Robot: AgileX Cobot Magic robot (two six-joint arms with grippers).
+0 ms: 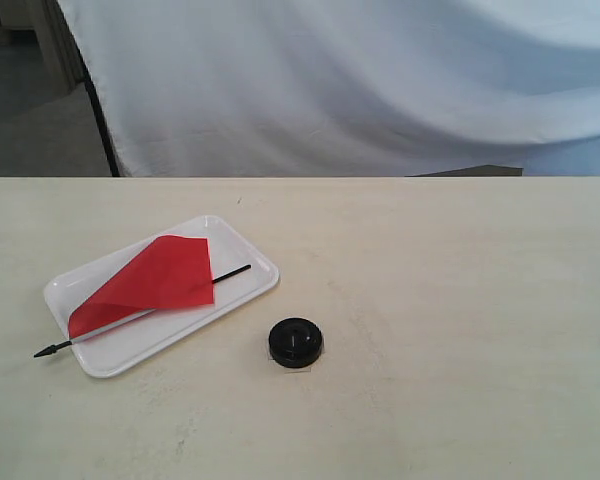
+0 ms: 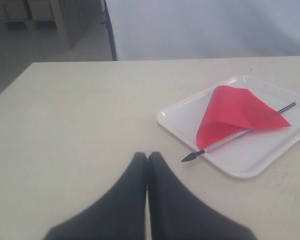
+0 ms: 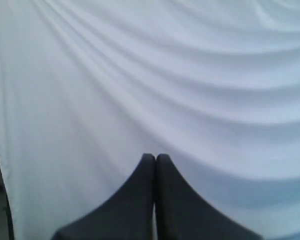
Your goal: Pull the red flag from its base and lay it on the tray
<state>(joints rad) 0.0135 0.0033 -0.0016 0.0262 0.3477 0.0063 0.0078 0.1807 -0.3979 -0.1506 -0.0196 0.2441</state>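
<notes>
The red flag (image 1: 155,275) lay flat on the tray (image 1: 185,328) at the left of the table (image 1: 460,300), off its base (image 1: 296,342). Its cloth was folded into a loose triangle across the tray's middle. The pole ran slantwise under the cloth. Its plain end stopped inside the rim on the far right side, and its pointed black tip (image 1: 46,351) stuck out past the near left corner, over the tabletop.

The base, a small black disc, stood alone on the table, near the tray's right front edge but not touching it. Its centre hole faced up.

My left claw (image 2: 147,156) hung above bare tabletop with its two dark fingers pressed together and nothing between them. From its wrist camera the flag (image 2: 235,117) and tray (image 2: 255,157) showed well apart from the fingertips, with the pole tip the nearest part.

My right claw (image 3: 155,157) was likewise pressed together and held nothing. It pointed at the white draped cloth (image 3: 165,75) that hung behind the table (image 1: 380,80), and its camera took in only that cloth. Neither claw appeared in the exterior view.
</notes>
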